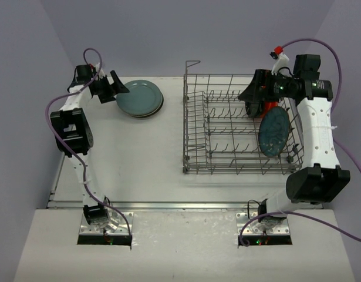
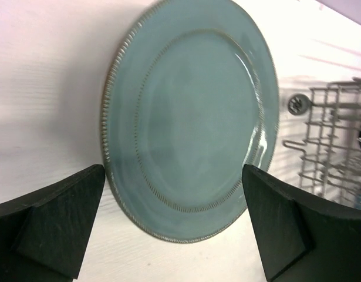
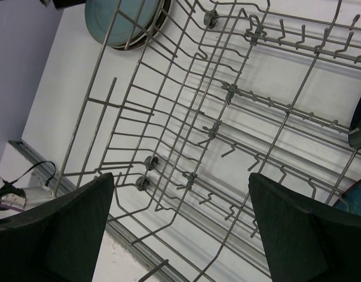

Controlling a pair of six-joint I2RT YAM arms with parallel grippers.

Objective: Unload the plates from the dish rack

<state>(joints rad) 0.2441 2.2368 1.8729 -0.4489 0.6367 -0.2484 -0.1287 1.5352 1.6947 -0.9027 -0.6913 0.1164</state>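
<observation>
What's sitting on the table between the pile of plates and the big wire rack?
Nothing. From the top camera, only bare white table shows between the stacked plates and the dish rack.

Bright, even light in all three views, softer focus at the wrists.

From above we see the table (image 1: 145, 164) evenly lit, with only faint, soft shadows under the dish rack (image 1: 185, 117) and the stacked plates (image 1: 140, 98). In the left wrist view the tabletop is washed out almost to white, the teal plate (image 2: 192, 117) looks slightly soft, and the left gripper's fingers (image 2: 48, 229) are dark and blurred. In the right wrist view we find the wires fairly sharp and the right gripper's fingers (image 3: 51, 229) dim.
</observation>
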